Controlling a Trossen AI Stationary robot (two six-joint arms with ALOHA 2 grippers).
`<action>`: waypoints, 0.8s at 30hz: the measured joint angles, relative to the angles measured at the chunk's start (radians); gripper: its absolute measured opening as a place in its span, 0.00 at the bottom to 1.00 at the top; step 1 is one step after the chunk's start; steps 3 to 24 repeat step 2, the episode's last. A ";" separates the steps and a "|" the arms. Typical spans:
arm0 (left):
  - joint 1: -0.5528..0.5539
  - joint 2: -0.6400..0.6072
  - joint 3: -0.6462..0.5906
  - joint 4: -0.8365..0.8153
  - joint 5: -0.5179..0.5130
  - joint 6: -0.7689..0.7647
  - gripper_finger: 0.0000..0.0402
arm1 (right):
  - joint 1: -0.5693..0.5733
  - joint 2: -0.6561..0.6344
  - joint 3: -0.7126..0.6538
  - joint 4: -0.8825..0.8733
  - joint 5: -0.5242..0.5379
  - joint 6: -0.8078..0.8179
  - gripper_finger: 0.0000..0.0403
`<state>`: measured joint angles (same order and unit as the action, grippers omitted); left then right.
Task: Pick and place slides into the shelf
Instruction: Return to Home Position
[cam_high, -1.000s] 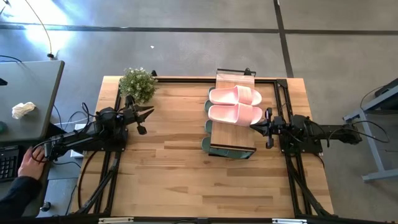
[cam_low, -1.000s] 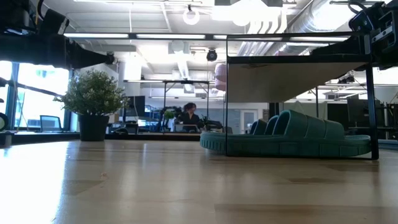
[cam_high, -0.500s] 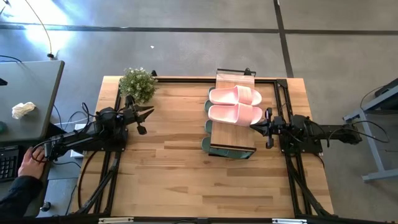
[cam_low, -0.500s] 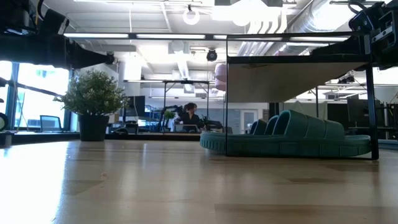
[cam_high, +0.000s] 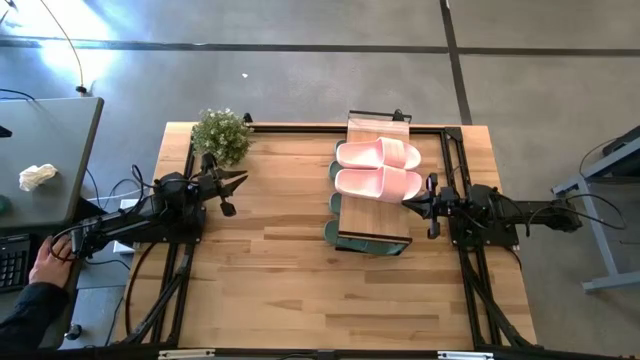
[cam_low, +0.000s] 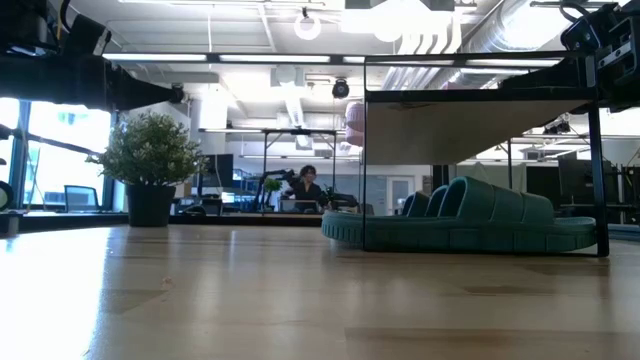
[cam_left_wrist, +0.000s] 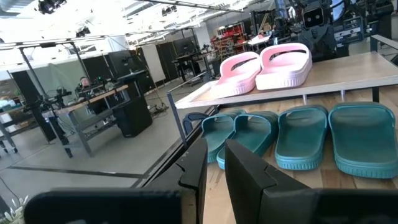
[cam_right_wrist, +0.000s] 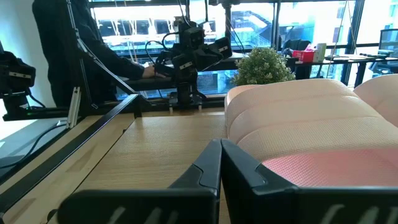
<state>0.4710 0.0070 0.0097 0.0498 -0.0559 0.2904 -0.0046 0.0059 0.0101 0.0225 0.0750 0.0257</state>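
Two pale pink slides (cam_high: 378, 155) (cam_high: 378, 184) lie side by side, soles down, on top of the light-wood shelf (cam_high: 375, 216). Several green slides (cam_left_wrist: 311, 140) stand in a row under it on the table; their ends stick out at the shelf's left side (cam_high: 335, 205). My left gripper (cam_high: 243, 180) hovers level at the table's left, pointing at the shelf, its fingers (cam_left_wrist: 242, 180) a narrow gap apart with nothing between them. My right gripper (cam_high: 405, 203) is shut and empty, level at the shelf's right side, close beside a pink slide (cam_right_wrist: 298, 118).
A small potted plant (cam_high: 221, 135) stands at the far left corner of the table. A dark frame rail (cam_high: 300, 128) runs along the far edge. A person's hand (cam_high: 45, 262) rests at a desk beyond the table's left. Bare tabletop (cam_high: 300, 280) lies toward the near edge.
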 joint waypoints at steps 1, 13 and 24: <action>0.000 0.000 0.000 0.000 0.000 0.000 0.11 | 0.000 0.000 0.000 0.000 0.000 0.000 0.00; 0.000 0.000 0.000 0.000 0.000 0.000 0.11 | 0.000 0.000 0.000 0.000 0.000 0.000 0.00; 0.000 0.000 0.000 0.000 0.000 0.000 0.11 | 0.000 0.000 0.000 0.000 0.000 0.000 0.00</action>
